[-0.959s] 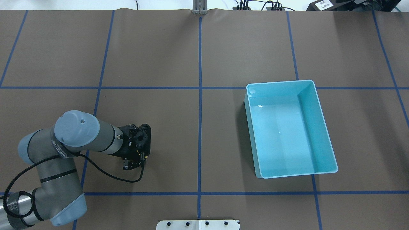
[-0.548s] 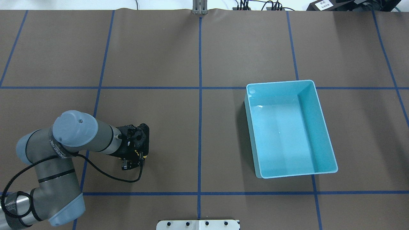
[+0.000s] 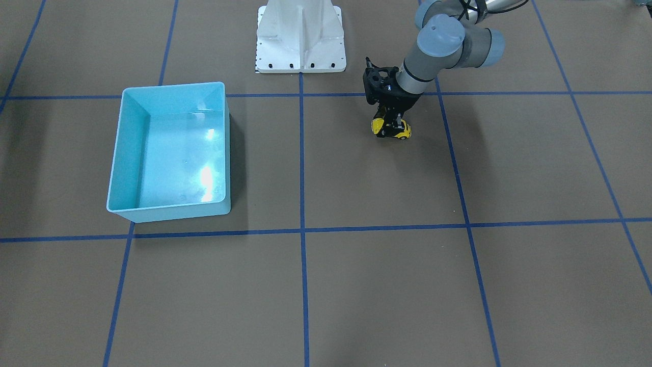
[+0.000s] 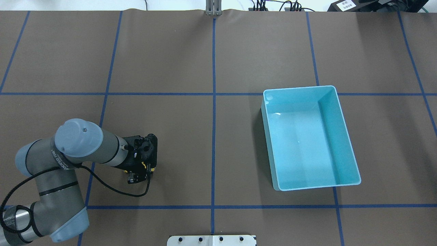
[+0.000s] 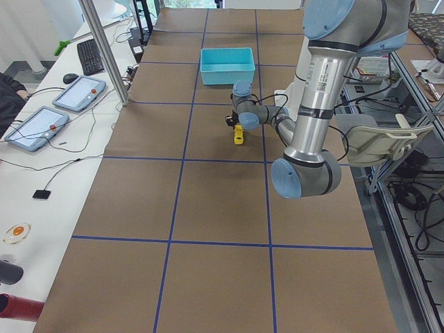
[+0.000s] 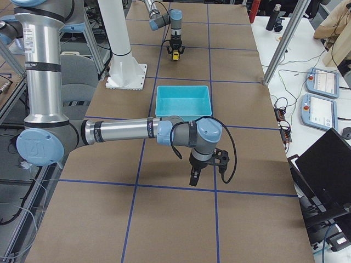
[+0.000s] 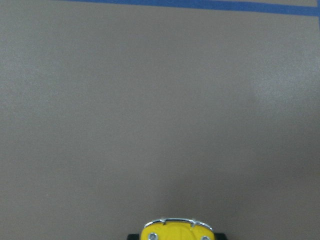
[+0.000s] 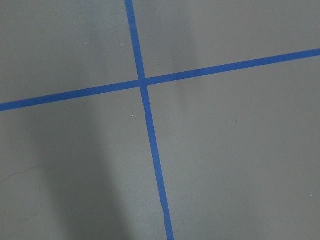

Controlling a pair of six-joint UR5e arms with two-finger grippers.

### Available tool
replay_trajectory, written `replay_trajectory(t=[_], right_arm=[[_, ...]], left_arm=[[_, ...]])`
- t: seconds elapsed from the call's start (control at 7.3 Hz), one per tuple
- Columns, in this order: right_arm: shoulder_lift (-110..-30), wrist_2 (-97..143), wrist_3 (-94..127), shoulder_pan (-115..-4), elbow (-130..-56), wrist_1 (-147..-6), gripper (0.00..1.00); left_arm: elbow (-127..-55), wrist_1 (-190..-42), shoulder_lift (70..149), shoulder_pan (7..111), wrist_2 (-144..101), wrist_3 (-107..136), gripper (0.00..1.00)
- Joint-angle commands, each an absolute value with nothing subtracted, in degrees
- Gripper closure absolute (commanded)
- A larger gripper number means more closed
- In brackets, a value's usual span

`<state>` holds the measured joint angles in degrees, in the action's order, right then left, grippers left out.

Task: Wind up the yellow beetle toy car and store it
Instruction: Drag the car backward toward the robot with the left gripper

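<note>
My left gripper point(image 3: 390, 126) clamps the yellow beetle toy car point(image 3: 402, 134), which lies lengthwise along the bench, with the light blue bin point(image 3: 178, 210) well off toward the bench's right end.

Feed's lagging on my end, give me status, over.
Left gripper shut on yellow beetle toy car, wheels down on mat. Right gripper over bare mat, state unclear. Nothing between car and light blue bin.

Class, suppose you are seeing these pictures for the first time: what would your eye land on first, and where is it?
The bright yellow beetle toy car stands out most, sitting on the brown table between the fingers of the left gripper, on the robot's left side. Next comes the large light blue bin, which stands well apart from the car on the robot's right side of the table.
</note>
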<state>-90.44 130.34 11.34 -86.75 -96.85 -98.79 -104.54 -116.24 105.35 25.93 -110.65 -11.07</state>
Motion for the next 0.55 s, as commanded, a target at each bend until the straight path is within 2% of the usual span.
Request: replay_trajectory(t=[0.0, 0.41], right_arm=[[-90.44, 130.34, 11.34, -86.75, -97.03, -98.79, 0.00], [-90.35, 130.34, 11.34, -86.75, -97.12, -98.70, 0.00]], left_arm=[[-104.68, -116.28, 104.77, 25.93, -110.74, -11.07, 1.00], [-105.03, -116.46, 103.36, 26.02, -111.89, -11.07, 1.00]])
